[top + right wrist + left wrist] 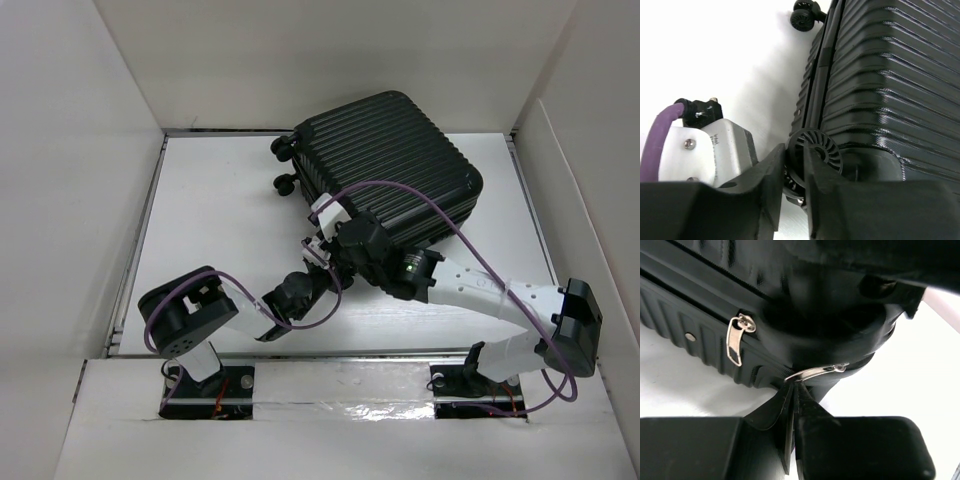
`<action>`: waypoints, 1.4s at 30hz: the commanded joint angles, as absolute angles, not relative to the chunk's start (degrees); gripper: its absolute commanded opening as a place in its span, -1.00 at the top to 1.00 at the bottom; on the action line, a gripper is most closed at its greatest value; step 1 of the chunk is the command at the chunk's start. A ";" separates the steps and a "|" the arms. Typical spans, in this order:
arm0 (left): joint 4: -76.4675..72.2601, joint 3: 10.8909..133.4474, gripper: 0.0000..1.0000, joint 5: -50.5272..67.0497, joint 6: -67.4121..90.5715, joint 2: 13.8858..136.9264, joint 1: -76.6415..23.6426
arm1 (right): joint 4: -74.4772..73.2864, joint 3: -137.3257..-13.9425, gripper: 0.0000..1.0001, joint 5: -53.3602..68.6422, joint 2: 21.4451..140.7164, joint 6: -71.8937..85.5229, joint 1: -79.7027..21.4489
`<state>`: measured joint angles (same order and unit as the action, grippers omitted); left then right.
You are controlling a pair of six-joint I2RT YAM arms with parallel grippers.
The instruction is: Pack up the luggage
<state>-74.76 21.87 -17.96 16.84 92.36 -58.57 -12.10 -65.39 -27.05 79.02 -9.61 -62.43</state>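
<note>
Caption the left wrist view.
Left gripper shut at the end of a silver metal zipper pull on the black ribbed hard-shell suitcase.

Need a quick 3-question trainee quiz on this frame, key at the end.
1. True or false: the luggage lies with its lid swung open.
2. What does the left tool pinch? A) a carry handle B) a zipper pull C) a name tag
3. Which part of the luggage sits between the fingers of the right tool?
Key: 1 false, it lies closed; 2 B; 3 a wheel.
</note>
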 commanded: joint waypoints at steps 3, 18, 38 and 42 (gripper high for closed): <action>-106.96 20.49 1.00 -21.69 13.72 88.07 -58.97 | -10.37 -64.25 1.00 -22.50 77.87 -7.82 -64.34; -102.40 19.42 1.00 -6.07 17.57 89.65 -58.01 | -11.07 -66.62 1.00 -22.42 78.75 -9.75 -63.29; -99.32 28.12 0.38 -14.74 18.82 94.04 -62.57 | -13.45 -61.44 0.22 -13.55 59.69 -2.99 -51.16; -98.87 30.75 0.40 -24.95 15.04 95.01 -64.25 | -10.02 -58.37 0.24 -8.09 55.91 -3.95 -49.75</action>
